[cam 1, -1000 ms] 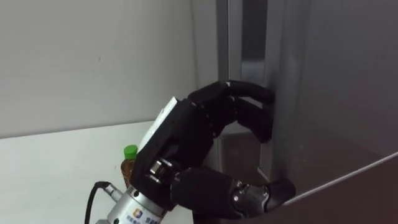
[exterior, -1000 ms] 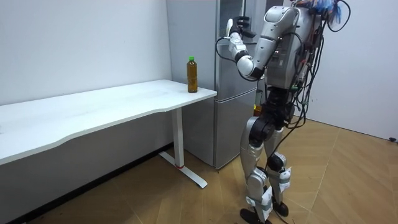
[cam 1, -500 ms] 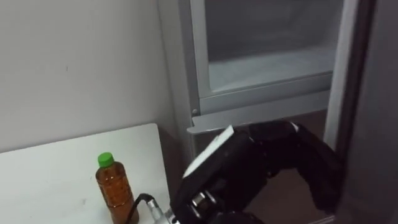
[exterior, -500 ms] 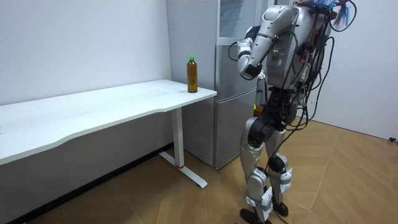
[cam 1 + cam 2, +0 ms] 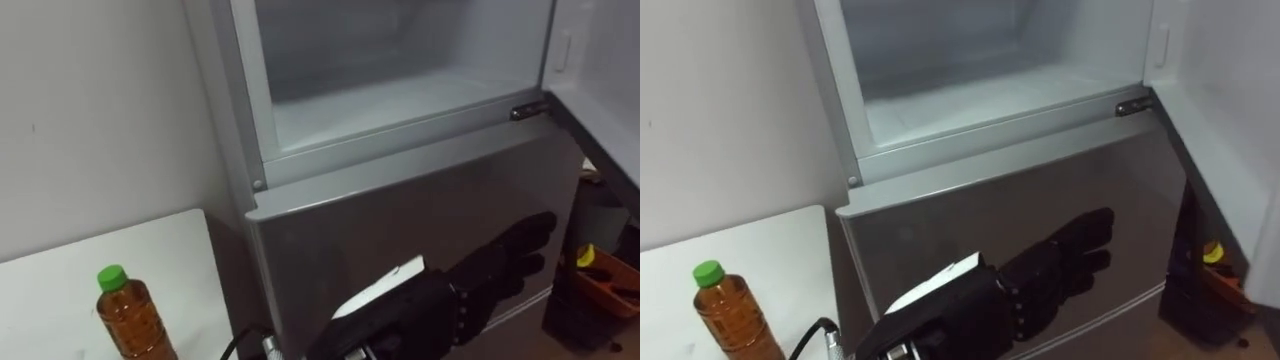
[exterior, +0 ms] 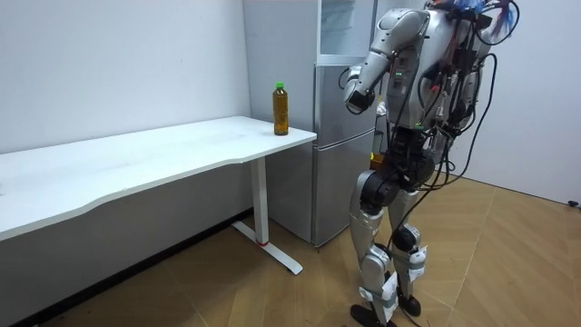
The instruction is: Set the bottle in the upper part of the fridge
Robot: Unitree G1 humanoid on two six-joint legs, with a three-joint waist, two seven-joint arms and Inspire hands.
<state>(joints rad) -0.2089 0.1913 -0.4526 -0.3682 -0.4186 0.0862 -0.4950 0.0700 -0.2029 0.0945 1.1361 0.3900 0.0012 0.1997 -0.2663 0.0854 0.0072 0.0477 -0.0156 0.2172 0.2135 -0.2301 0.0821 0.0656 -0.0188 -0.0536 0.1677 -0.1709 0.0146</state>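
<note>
Bare lab-like room, white desk (image 6: 136, 154), fridge (image 6: 340, 163), wooden floor (image 6: 508, 272)

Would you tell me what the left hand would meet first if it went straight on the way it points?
Probably the lower fridge door, its grey front just beyond the straight fingers of the left hand, though depth is unclear.

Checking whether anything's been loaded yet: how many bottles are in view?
1. The bottle stands on the white table, left of the fridge. The open upper compartment shows none on its visible shelf; deeper parts are hidden.
</note>
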